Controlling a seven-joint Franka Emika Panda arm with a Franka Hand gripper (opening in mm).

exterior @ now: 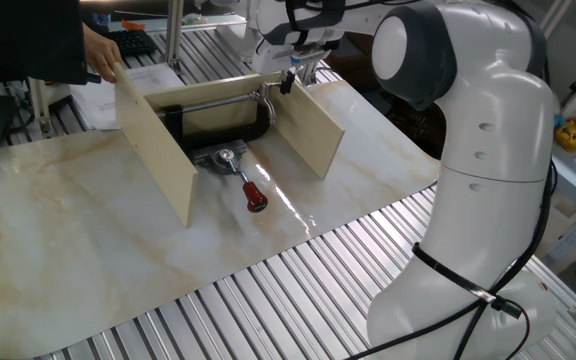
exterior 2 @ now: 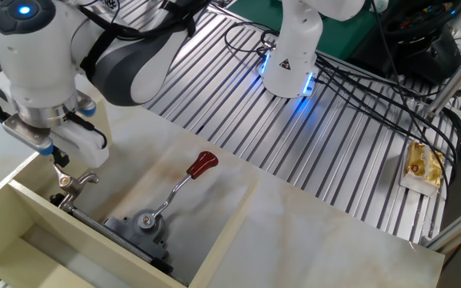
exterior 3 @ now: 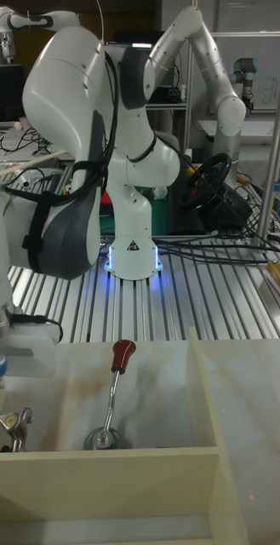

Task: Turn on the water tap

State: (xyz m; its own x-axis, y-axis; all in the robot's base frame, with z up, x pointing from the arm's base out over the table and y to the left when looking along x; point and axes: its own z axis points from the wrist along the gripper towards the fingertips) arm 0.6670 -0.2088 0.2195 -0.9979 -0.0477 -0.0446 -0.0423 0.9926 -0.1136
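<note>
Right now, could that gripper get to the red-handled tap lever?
Probably yes. The lever lies in the open between the two boards, nothing over it. The gripper hangs off to one side, above the clamp's screw handle, so it must move across first.

I see the tap lever (exterior 2: 176, 190) lying on the table (exterior 2: 310, 232) between 2 upright boards (exterior: 156, 150) (exterior: 315, 127). Its knob (exterior: 256, 199) points out toward the open side. Behind its base (exterior 2: 144, 223), a clamp (exterior: 218, 118) spans the boards. The gripper (exterior 2: 59, 166) hangs above the clamp's screw handle (exterior 2: 78, 182).
</note>
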